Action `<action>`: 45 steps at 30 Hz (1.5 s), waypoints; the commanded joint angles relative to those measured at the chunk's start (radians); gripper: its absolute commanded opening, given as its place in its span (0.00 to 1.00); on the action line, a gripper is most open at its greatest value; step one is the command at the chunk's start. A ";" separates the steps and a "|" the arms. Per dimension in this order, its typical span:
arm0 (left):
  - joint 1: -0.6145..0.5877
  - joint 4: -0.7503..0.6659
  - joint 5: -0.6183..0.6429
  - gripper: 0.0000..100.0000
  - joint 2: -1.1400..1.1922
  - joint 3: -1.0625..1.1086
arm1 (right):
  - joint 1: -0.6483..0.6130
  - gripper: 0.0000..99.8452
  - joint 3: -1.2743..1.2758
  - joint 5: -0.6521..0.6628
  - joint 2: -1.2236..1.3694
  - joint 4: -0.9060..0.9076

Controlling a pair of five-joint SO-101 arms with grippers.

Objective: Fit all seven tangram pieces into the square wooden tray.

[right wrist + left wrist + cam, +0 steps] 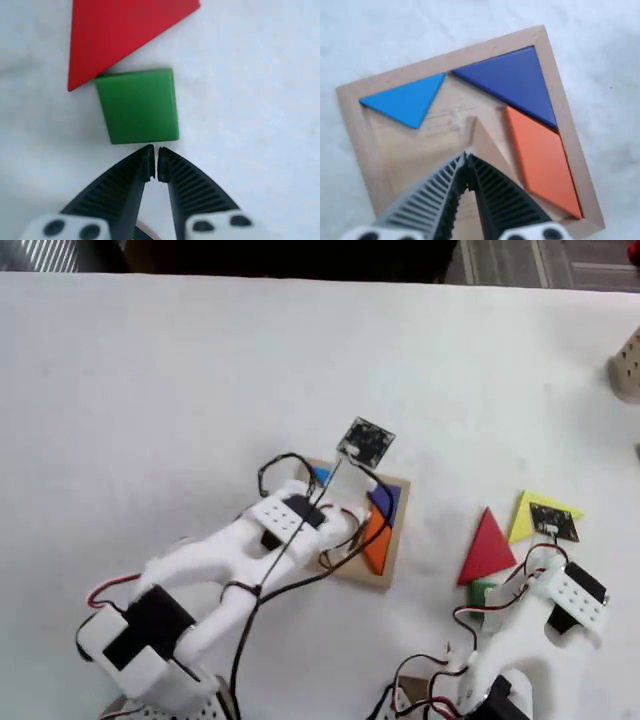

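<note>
The square wooden tray [360,130] [392,565] lies mid-table under my left arm. It holds a light blue triangle [405,100], a dark blue triangle [512,80] and an orange parallelogram [542,160]. My left gripper [468,161] is shut above the tray's bare floor, where what looks like a wood-coloured triangle [485,142] lies by its tips. To the right of the tray lie a red triangle [487,548] [120,35], a yellow triangle [528,515] and a green square [137,106] [482,591]. My right gripper [154,162] is shut just short of the green square, not touching it.
A white cloth covers the table. A tan perforated object [626,365] stands at the far right edge. The table's far edge [300,276] runs along the back. Cables hang off both arms.
</note>
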 commanded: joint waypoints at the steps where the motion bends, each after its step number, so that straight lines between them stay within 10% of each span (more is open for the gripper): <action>1: 0.022 0.003 0.012 0.02 0.010 -0.060 | 0.008 0.02 -0.003 0.015 -0.015 -0.016; 14: 0.077 -0.115 0.020 0.02 0.004 -0.081 | -0.002 0.02 -0.003 0.015 -0.015 -0.016; 30: 0.171 0.196 0.011 0.02 -0.394 0.144 | -0.028 0.02 0.002 0.008 -0.007 -0.030; 45: 0.168 0.195 0.012 0.02 -0.062 -0.006 | -0.024 0.02 0.014 0.006 -0.008 -0.050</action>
